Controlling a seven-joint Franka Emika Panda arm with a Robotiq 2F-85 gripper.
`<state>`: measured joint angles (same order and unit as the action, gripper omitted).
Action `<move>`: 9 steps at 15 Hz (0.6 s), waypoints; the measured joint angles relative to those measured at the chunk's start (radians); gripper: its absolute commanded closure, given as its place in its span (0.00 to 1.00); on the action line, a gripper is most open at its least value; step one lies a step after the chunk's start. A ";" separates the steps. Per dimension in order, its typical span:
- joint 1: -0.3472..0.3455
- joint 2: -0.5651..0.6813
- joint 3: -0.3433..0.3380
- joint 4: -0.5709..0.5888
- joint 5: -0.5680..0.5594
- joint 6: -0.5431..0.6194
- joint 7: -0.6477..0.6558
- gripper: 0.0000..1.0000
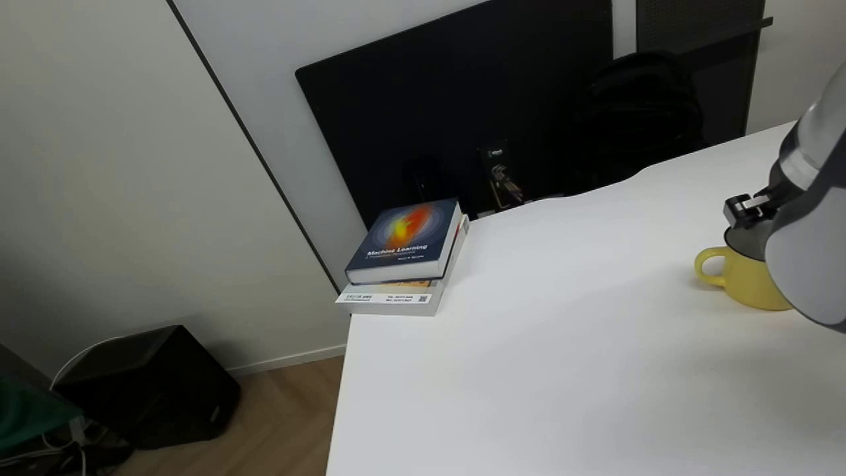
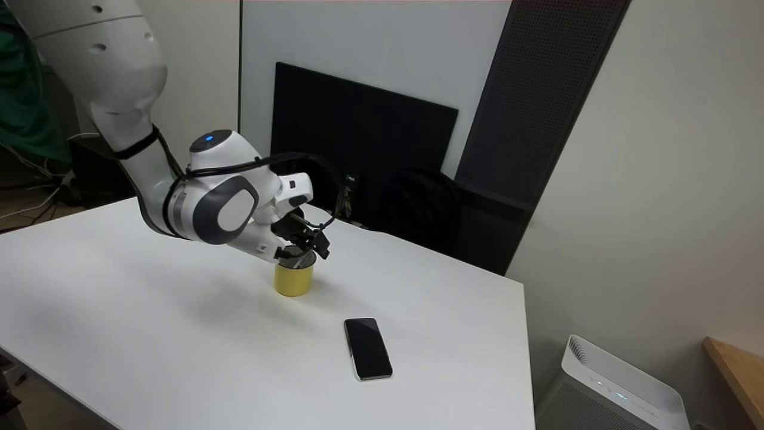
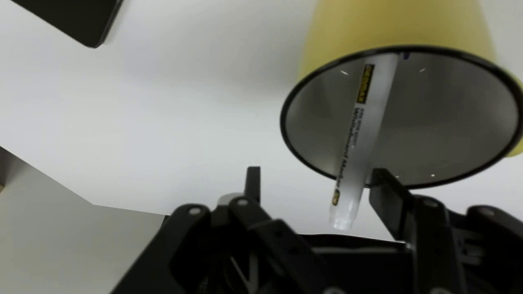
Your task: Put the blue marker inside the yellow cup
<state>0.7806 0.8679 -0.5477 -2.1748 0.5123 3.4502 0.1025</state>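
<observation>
White desk point(image 1: 562, 357) in a room with pale walls point(image 2: 644, 197) and a brown wood-patterned floor point(image 1: 291, 410); in both exterior views a large, flat black panel point(image 1: 462, 99) stands beyond the far edge. In an exterior view, a dark-blue book with an orange and yellow swirl point(image 1: 404, 238) lies on a thick white-spined book point(image 1: 386, 303) at the far-left corner, and a black box point(image 1: 152, 390) sits on the floor past the left edge. In an exterior view, a black-faced smartphone point(image 2: 368, 349) lies inward of the right edge, beyond which stands a white boxy appliance with a grille point(image 2: 615, 391). The small yellow mug with a loop handle, dark rim and pale interior point(image 1: 753, 284) stands upright, inward of the far edge, its handle turned towards the left edge. Inside it is the white-barrelled whiteboard marker point(image 3: 363, 134), tilted across the rim: one pale end projects past the mouth, the other is hidden by the mug wall, and a speck of blue shows just beside it. The barrel carries black lettering and a black-and-yellow label. The black two-fingered end effector point(image 3: 316, 175) is released at the mug's mouth, its fingers parted wider than the marker; contact with the nearer finger cannot be judged.
</observation>
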 measured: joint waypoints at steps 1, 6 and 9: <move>0.000 0.000 -0.001 -0.002 0.000 0.000 -0.001 0.00; 0.006 -0.002 -0.020 -0.003 0.000 -0.005 -0.007 0.00; 0.007 -0.018 -0.031 -0.003 -0.005 -0.042 -0.019 0.00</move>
<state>0.7872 0.8498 -0.5791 -2.1775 0.5073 3.4086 0.0834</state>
